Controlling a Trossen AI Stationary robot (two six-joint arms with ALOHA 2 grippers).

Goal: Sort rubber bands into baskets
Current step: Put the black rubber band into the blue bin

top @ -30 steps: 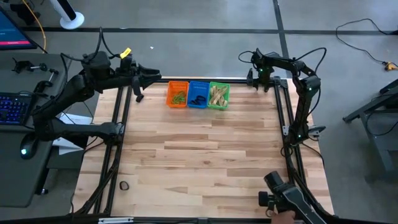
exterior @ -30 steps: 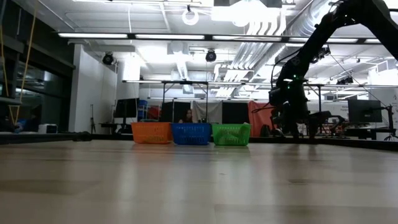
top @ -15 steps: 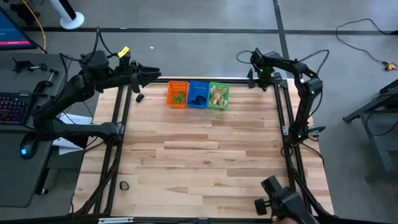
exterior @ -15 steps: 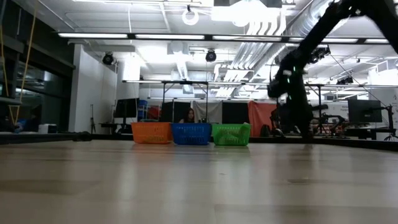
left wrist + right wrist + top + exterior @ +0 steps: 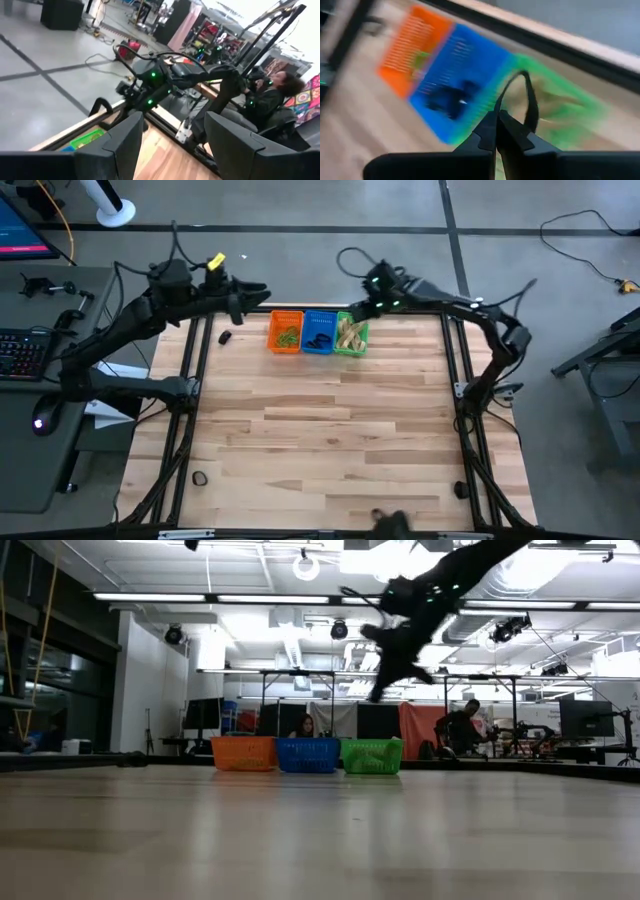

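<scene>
Right gripper [image 5: 496, 131] closed above green basket [image 5: 352, 335].

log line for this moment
right claw shut on dark rubber band loop, above green plastic basket | left claw open, beside orange plastic basket

Three small rectangular plastic baskets stand in one row at the far edge of the light wooden slatted table [image 5: 320, 430]: one orange basket [image 5: 285, 332], one blue basket [image 5: 319, 332], one green basket [image 5: 351, 334]. The thin rubber bands inside them are too small to count. Two dark robot arms are present. Three small dark objects lie on the table: one [image 5: 225, 337] beside the orange basket, two [image 5: 199, 478] well apart from it.
</scene>
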